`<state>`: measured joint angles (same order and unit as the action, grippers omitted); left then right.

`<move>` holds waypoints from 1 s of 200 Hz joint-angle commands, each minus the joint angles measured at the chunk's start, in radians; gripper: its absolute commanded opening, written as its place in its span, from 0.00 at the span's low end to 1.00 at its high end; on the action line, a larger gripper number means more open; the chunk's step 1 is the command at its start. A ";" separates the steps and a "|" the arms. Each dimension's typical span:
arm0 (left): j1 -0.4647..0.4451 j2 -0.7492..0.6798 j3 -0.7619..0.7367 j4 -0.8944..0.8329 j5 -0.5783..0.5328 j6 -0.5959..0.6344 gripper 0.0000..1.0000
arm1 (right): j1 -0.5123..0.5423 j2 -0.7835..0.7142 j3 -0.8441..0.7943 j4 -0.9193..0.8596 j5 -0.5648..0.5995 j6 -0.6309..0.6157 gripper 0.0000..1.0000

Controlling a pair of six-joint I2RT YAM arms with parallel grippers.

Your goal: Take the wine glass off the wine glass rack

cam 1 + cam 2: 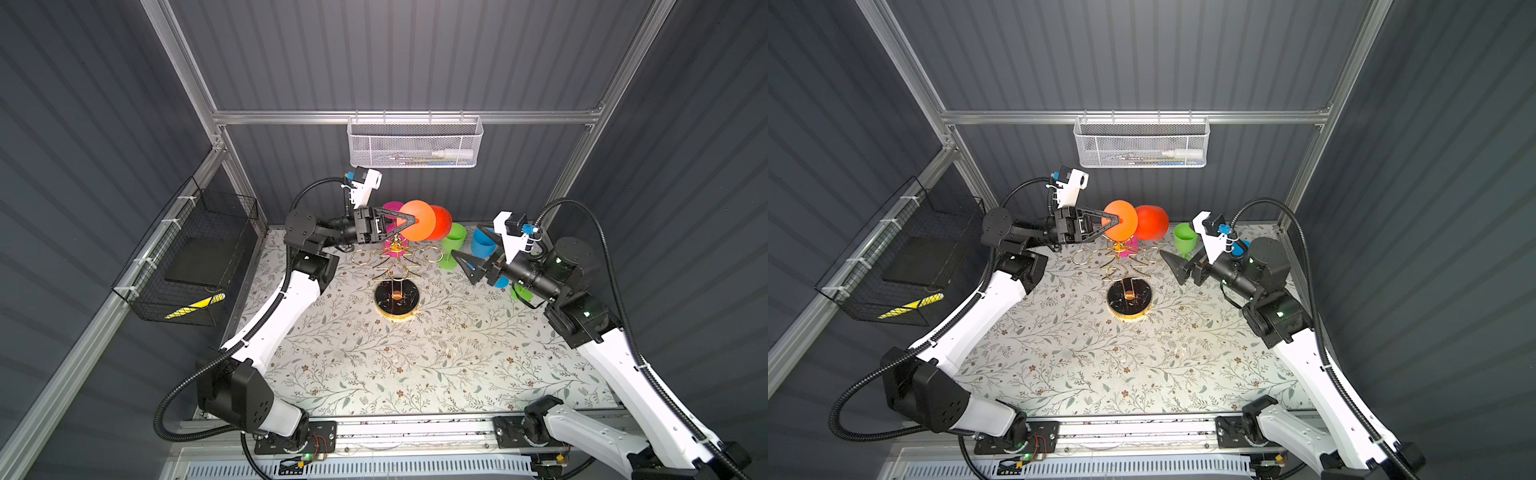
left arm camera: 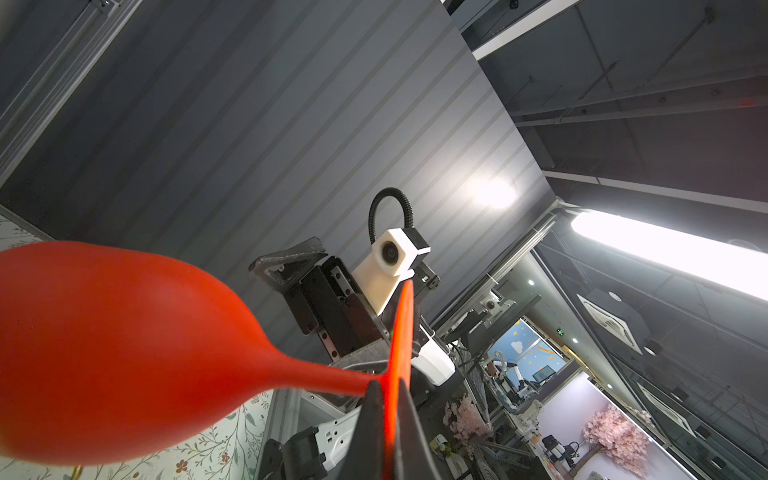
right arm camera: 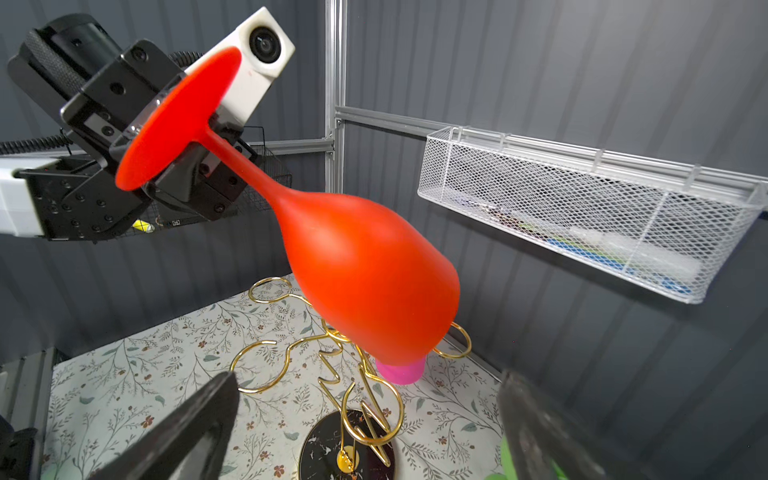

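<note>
A: What takes up the most room?

B: The surface point(image 1: 415, 365), printed with leaves and small flowers. The left arm point(image 1: 282, 307) and the right arm point(image 1: 615, 361) reach in over it from the near corners.

A: And on the walls?

B: A black wire basket point(image 1: 195, 253) hangs on the left-hand rail. A white mesh basket point(image 1: 413, 143) hangs on the rear rail, and I cannot make out the items lying in it.

A: Where is the wine glass rack?

B: The wine glass rack point(image 1: 397, 266) stands toward the back of the surface, near the middle. It has gold wire arms ending in loops and a round black base with a gold rim.

A: And the wine glass?

B: The wine glass point(image 3: 365, 282) is orange-red and is up in the air above the rack's rear arms. It lies tilted, with its foot toward the left arm and its bowl pointing away to the right.

A: Anything smaller nearby?

B: A pink glass point(image 1: 388, 208) sits behind the rack, mostly hidden. To the right stand a green stemmed cup point(image 1: 455, 237) and a blue cup point(image 1: 480, 249).

A: How do the left jaws stand?

B: They are pressed onto the glass's flat foot, right beside the stem. The left wrist view shows the foot edge-on between the two fingers point(image 2: 372, 419).

A: The right jaws?

B: They are spread wide and hold nothing. They hover just right of the rack, beside the green and blue cups and apart from the glass.
</note>
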<state>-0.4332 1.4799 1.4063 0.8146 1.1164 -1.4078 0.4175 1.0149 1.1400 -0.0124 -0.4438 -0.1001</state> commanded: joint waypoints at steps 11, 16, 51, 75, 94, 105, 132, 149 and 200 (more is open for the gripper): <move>-0.001 0.010 0.017 0.069 0.028 -0.056 0.00 | 0.000 0.052 0.027 0.071 -0.053 -0.056 0.99; -0.001 0.010 0.017 0.070 0.027 -0.059 0.00 | 0.000 0.060 0.029 0.078 -0.059 -0.061 0.99; -0.001 0.013 0.017 0.077 0.028 -0.075 0.00 | 0.001 0.099 0.044 0.137 -0.103 -0.078 0.99; -0.001 0.016 0.017 0.096 0.027 -0.096 0.00 | 0.004 0.139 0.045 0.190 -0.103 -0.083 0.99; -0.001 0.017 0.017 0.098 0.026 -0.104 0.00 | 0.014 0.161 0.063 0.206 -0.105 -0.098 0.99; -0.001 0.020 0.017 0.100 0.026 -0.111 0.00 | 0.020 0.178 0.077 0.207 -0.108 -0.114 0.99; -0.001 0.024 0.017 0.130 0.025 -0.153 0.00 | 0.031 0.221 0.115 0.204 -0.120 -0.136 0.99; -0.001 0.024 0.017 0.141 0.025 -0.164 0.00 | 0.037 0.247 0.136 0.200 -0.129 -0.151 0.99; -0.001 0.045 0.019 0.241 0.012 -0.248 0.00 | 0.052 0.315 0.181 0.164 -0.144 -0.186 0.99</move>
<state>-0.4328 1.5063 1.4063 0.9352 1.1267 -1.5772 0.4622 1.3113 1.2911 0.1616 -0.5781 -0.2543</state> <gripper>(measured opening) 0.060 0.989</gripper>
